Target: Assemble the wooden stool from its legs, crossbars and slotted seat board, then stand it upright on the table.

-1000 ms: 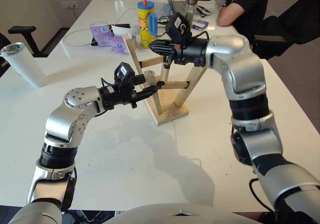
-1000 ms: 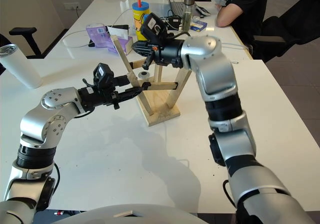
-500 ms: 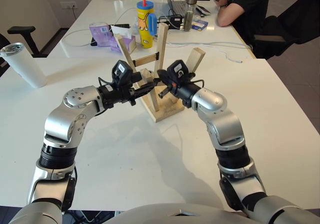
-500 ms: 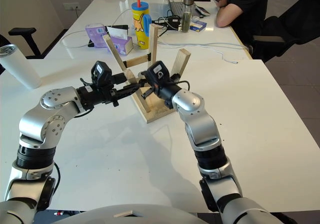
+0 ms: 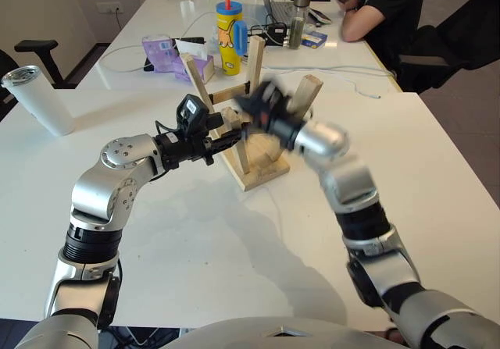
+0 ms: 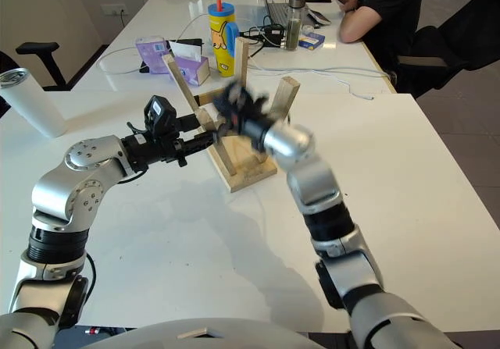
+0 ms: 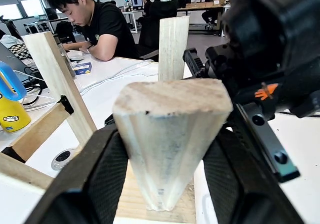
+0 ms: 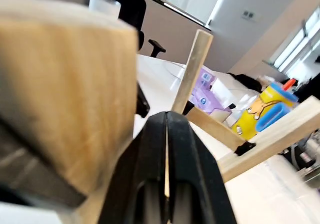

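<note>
Stool (image 5: 262,173) stands upside down on the white table (image 5: 437,177), seat board (image 5: 269,179) flat on the surface and legs pointing up, at about 12 o'clock from the table's near edge. A crossbar (image 5: 231,94) joins the two far legs. Left gripper (image 5: 228,137) comes in level from 9 o'clock and is clamped on the near left leg (image 7: 170,139). In the left wrist view the leg's cut end sits squarely between the two black fingers (image 7: 105,179), wood touching both pads. Seat board lies at roughly 4 o'clock from this claw, just below it. Right gripper (image 5: 254,108) hovers among the upturned legs, at about 1 o'clock from the left claw and close to it, with the tall far leg (image 5: 254,60) at its 12 o'clock and the angled right leg (image 5: 307,95) at its 3 o'clock. In the right wrist view its fingers (image 8: 150,154) are pressed together with only a thin slit between them, nothing held, and a wooden piece (image 8: 60,83) lies just beside them; contact cannot be judged. From the stool, a yellow cup (image 5: 229,30) stands at 12 o'clock, a white tumbler (image 5: 35,99) well apart at 9 o'clock.
</note>
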Tool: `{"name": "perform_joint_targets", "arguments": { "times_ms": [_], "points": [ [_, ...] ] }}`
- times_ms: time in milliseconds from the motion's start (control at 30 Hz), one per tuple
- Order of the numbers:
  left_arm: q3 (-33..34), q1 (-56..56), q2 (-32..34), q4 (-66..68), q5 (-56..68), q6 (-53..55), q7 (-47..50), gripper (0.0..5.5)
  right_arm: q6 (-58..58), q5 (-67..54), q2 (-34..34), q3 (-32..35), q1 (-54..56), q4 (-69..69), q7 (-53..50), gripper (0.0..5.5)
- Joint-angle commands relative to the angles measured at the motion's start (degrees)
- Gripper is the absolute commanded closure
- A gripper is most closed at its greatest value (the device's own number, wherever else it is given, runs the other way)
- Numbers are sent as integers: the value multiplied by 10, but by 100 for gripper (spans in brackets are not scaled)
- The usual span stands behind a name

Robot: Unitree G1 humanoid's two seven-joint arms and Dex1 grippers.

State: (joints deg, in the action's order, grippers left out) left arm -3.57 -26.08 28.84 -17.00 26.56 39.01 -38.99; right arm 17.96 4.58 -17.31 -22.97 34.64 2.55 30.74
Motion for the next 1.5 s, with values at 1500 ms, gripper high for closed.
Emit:
{"name": "perform_joint_targets", "arguments": {
  "times_ms": [1500],
  "points": [
    [216, -87, -63, -20, 188, 21, 171, 247, -129, 142, -75, -29, -54, -90, -48, 550]
  ]
}}
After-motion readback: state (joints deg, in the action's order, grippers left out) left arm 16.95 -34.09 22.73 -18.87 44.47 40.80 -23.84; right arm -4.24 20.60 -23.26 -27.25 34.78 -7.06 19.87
